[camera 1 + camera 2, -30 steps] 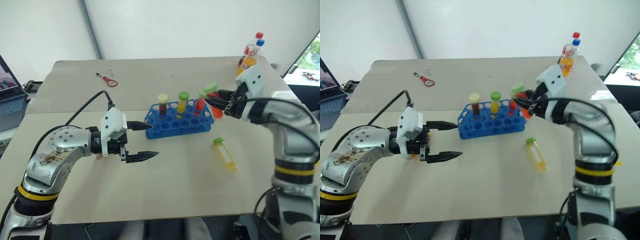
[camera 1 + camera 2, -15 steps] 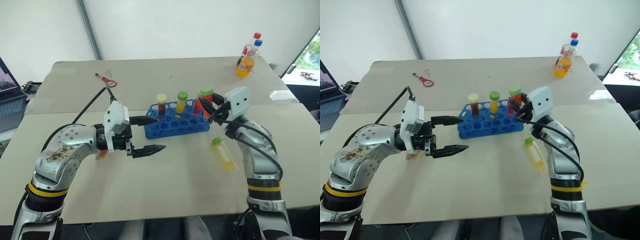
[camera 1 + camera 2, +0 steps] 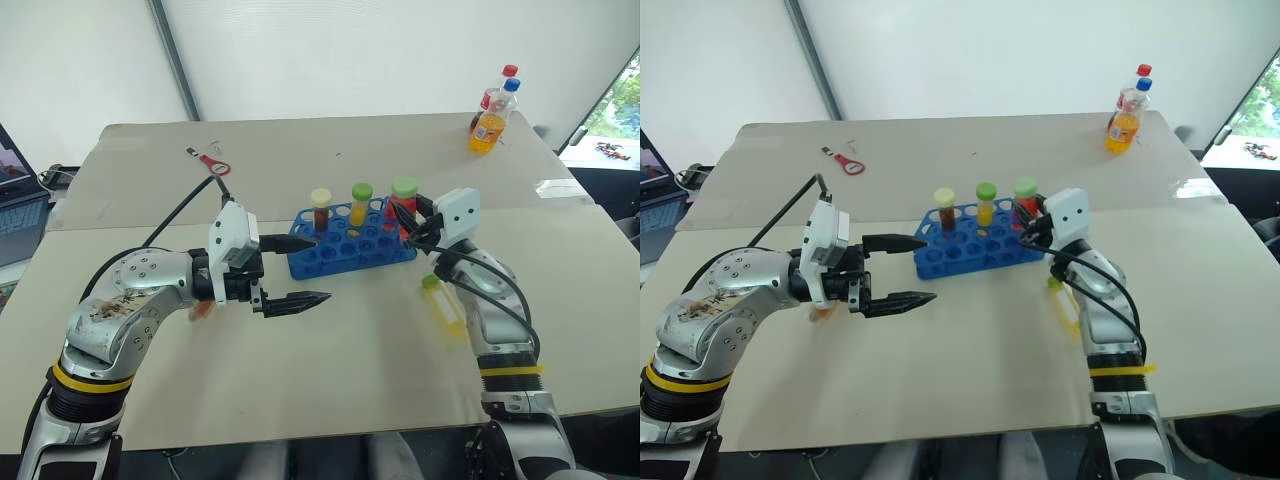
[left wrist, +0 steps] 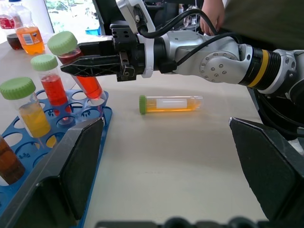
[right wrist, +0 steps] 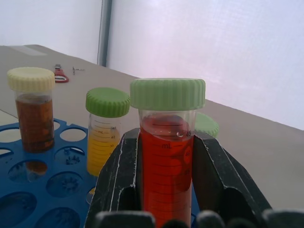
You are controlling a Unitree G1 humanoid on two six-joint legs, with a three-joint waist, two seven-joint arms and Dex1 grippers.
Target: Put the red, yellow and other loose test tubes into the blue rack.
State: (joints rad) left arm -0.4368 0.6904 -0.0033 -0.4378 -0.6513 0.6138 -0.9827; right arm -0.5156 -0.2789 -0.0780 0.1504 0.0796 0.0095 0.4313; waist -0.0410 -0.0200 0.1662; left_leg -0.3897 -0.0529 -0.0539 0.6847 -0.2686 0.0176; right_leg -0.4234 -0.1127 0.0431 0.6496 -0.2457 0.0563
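Right gripper (image 4: 95,59) clamping red tube (image 5: 166,161) over blue rack (image 3: 350,250) — needing vertical alignment; left gripper (image 3: 290,270) gaping wide, empty.

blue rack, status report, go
Right end effector shut on red tube, over blue rack. Left end effector open, empty. Yellow tube loose on table. Nothing in the way.
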